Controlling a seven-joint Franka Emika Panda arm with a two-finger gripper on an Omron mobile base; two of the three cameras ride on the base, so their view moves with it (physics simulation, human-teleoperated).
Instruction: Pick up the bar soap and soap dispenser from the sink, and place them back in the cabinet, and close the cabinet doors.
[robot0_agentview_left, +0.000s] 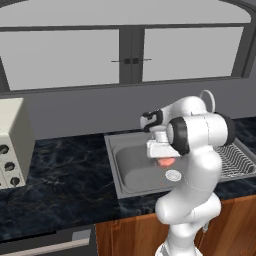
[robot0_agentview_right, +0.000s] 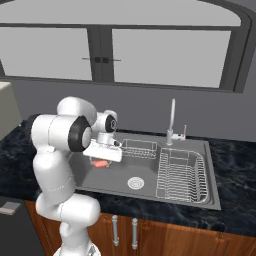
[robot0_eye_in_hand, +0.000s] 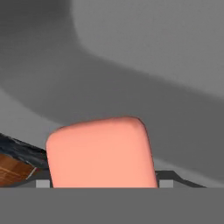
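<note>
The salmon-orange bar soap (robot0_eye_in_hand: 100, 153) sits between my fingertips, and my gripper (robot0_eye_in_hand: 104, 183) is shut on it. From the base cameras the bar soap (robot0_agentview_left: 167, 162) (robot0_agentview_right: 101, 164) hangs just under my hand, with the gripper (robot0_agentview_left: 164, 158) (robot0_agentview_right: 103, 160) low inside the left part of the grey sink (robot0_agentview_left: 131, 172) (robot0_agentview_right: 150, 192), a little above the basin floor. The soap dispenser is out of view; the cabinet and the cabinet doors are in view.
A wire dish rack (robot0_agentview_right: 181, 176) (robot0_agentview_left: 239, 161) fills the sink's right side, beside the curved faucet (robot0_agentview_right: 171, 122) and a small wire basket (robot0_agentview_right: 138, 148). The drain (robot0_agentview_right: 134, 183) lies near the soap. A white appliance (robot0_agentview_left: 12, 145) stands on the dark counter at left. Short wooden cupboards (robot0_agentview_right: 150, 235) run below.
</note>
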